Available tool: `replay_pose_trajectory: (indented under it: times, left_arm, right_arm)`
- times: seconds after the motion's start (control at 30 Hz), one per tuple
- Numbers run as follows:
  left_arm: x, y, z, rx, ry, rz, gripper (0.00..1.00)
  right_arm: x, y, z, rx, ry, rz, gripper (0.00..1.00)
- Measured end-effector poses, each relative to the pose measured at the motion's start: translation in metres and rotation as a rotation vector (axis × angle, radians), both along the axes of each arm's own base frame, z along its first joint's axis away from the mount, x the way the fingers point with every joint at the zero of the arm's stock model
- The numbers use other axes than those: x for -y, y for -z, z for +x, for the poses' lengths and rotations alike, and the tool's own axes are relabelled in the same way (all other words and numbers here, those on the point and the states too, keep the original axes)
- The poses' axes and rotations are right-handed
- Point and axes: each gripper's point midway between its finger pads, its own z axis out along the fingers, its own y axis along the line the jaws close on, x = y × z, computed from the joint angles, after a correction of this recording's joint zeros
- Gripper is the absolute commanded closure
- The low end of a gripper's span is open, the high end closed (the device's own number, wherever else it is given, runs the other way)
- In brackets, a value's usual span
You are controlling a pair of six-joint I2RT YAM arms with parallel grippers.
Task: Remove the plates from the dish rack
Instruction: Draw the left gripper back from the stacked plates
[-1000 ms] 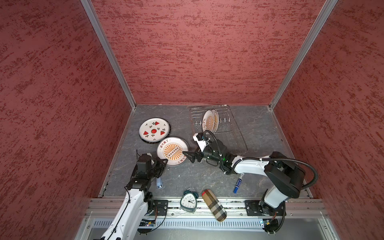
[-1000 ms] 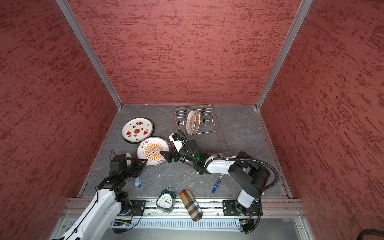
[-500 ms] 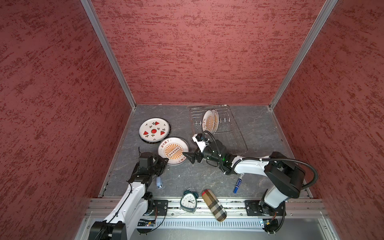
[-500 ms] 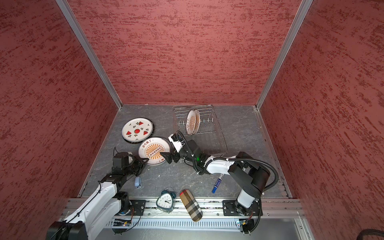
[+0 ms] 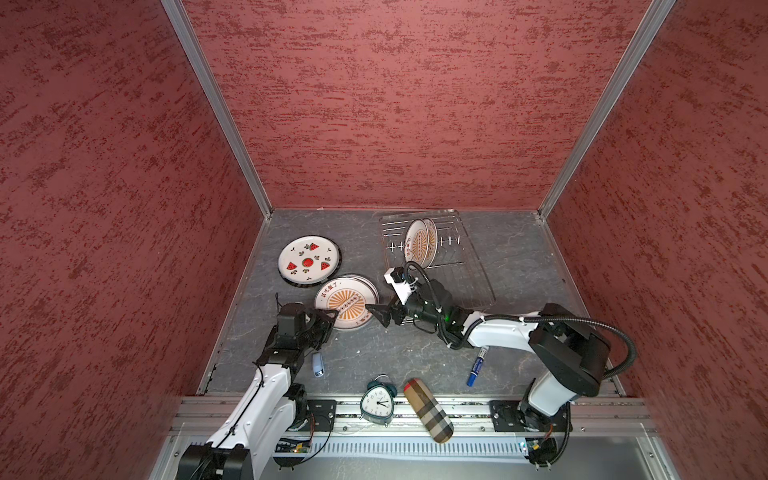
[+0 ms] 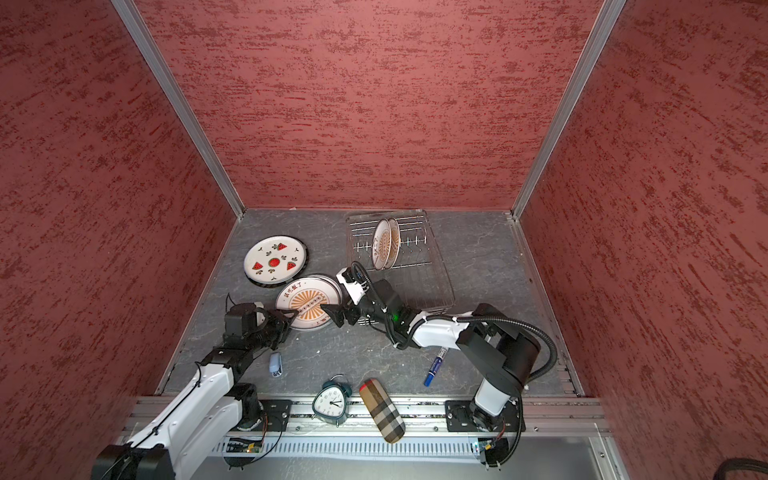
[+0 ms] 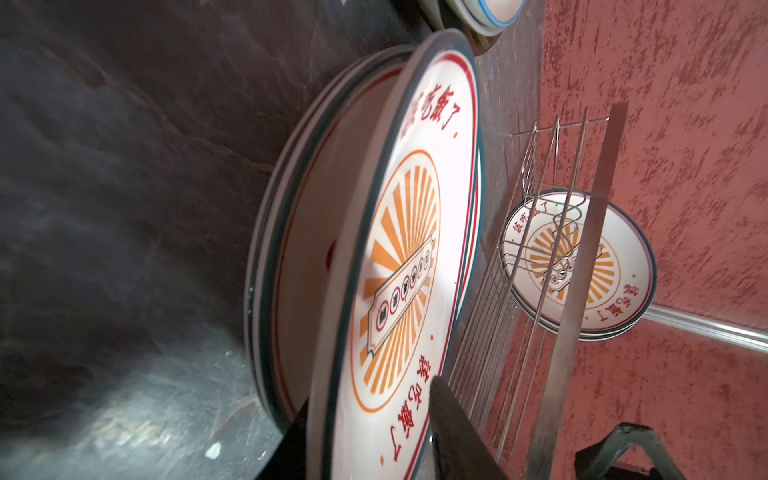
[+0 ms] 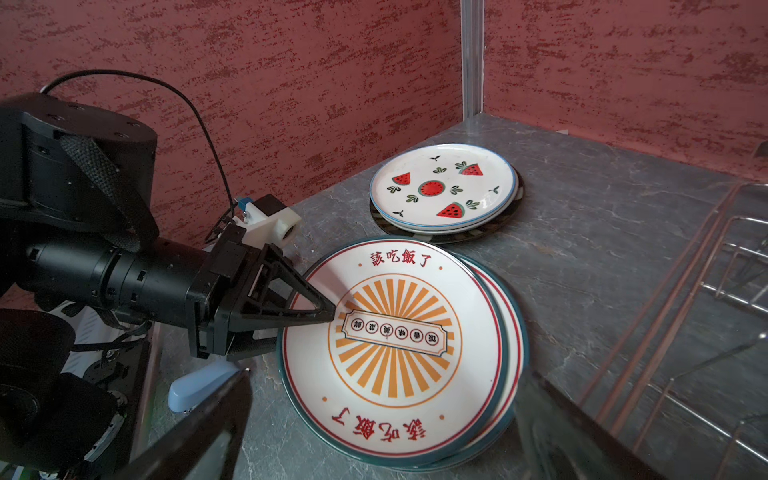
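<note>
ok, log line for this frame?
stage: unloading | left gripper: astride top sunburst plate rim, grip unclear | right gripper: open, empty, beside it | dish rack: two plates upright

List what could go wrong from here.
1. The left gripper straddles the rim of the top sunburst plate, which sits offset on its stack; pulling away might drag it off.
2. The open right gripper sits close beside that stack and might knock it.
3. Two plates stand close together in the dish rack; grabbing one might tip its neighbour.
</note>
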Motion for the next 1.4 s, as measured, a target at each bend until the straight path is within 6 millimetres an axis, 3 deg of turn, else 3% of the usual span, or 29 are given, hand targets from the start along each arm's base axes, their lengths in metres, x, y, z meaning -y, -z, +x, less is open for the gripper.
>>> replay_pose_trajectory:
  times: [0.1, 0.43, 0.67, 1.07, 1.3, 1.4]
  left_arm:
    - [-0.003, 0.0, 0.001, 0.006, -0.013, 0.015, 0.36]
    - [-0.01, -0.008, 0.002, 0.03, -0.052, 0.122, 0.34]
    - [-0.015, 0.0, -0.002, 0.002, -0.073, 0.173, 0.33]
    - [-0.009, -0.006, 0.007, -0.004, -0.036, 0.24, 0.31]
    - [-0.01, -0.005, 0.007, -0.008, -0.041, 0.246, 0.26]
    - [-0.011, -0.008, 0.007, 0.003, -0.042, 0.246, 0.19]
  right_arm:
    - [0.0, 0.0, 0.0, 0.0, 0.0, -0.001, 0.01]
    - [-0.001, 0.0, -0.002, 0.001, -0.003, -0.001, 0.01]
    - [-0.001, 0.0, -0.001, 0.002, 0.0, -0.002, 0.01]
    - [0.0, 0.0, 0.0, 0.005, 0.008, -0.004, 0.01]
    - [0.0, 0.0, 0.001, 0.006, 0.014, -0.005, 0.01]
    - [0.0, 0.0, 0.001, 0.006, 0.015, -0.005, 0.01]
